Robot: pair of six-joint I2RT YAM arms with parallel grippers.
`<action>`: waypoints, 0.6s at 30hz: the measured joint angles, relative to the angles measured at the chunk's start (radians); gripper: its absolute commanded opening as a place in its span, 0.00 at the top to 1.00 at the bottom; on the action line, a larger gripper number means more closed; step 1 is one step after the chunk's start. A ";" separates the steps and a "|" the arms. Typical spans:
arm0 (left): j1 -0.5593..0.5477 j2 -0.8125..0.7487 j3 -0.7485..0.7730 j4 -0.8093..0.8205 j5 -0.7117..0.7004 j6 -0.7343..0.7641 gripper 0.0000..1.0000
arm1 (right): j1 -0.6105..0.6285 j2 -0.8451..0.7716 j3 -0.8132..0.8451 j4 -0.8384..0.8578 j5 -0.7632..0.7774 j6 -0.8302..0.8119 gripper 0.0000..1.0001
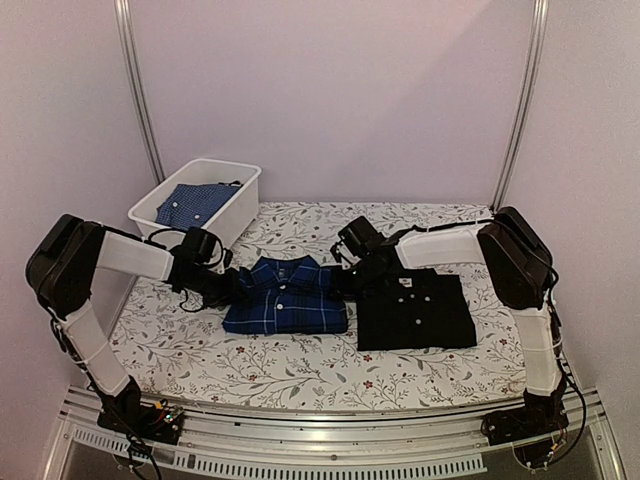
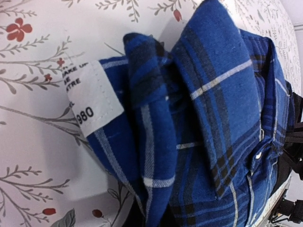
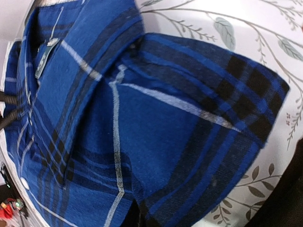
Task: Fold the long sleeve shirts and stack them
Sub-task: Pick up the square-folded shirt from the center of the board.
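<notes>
On the flowered table the plaid shirt lies folded in the middle, collar to the back. The black shirt lies folded just beside it on its right. A white bin at the back left holds another blue cloth. My left gripper is at the plaid shirt's left edge, pinched together on a ridge of its cloth — a white label shows close by. My right gripper is at its right edge — whether those jaws have closed, I cannot tell.
</notes>
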 measured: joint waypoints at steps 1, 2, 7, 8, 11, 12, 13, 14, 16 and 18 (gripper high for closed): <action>-0.002 -0.002 0.003 -0.006 0.000 -0.002 1.00 | 0.002 0.000 0.008 -0.010 0.002 0.004 1.00; -0.005 -0.005 0.006 -0.014 0.000 -0.002 1.00 | 0.002 0.000 0.018 -0.023 0.008 -0.001 1.00; -0.028 -0.058 0.042 -0.091 0.002 -0.005 1.00 | 0.002 0.000 0.077 -0.095 0.046 -0.009 1.00; -0.035 -0.076 0.061 -0.109 0.002 -0.005 1.00 | 0.002 0.000 0.087 -0.108 0.053 -0.011 1.00; -0.053 -0.117 0.117 -0.145 0.003 -0.005 1.00 | 0.002 -0.011 0.105 -0.143 0.077 -0.017 1.00; -0.060 -0.129 0.132 -0.152 0.004 -0.004 1.00 | 0.002 -0.020 0.106 -0.154 0.084 -0.019 1.00; -0.068 -0.142 0.151 -0.164 0.005 -0.004 1.00 | 0.002 -0.028 0.109 -0.167 0.089 -0.021 1.00; -0.076 -0.153 0.163 -0.172 0.007 -0.005 1.00 | 0.002 -0.040 0.110 -0.180 0.095 -0.023 1.00; -0.091 -0.173 0.180 -0.187 0.013 -0.005 1.00 | 0.002 -0.069 0.111 -0.205 0.106 -0.027 1.00; -0.104 -0.187 0.193 -0.201 0.020 -0.009 1.00 | 0.002 -0.101 0.111 -0.229 0.116 -0.031 1.00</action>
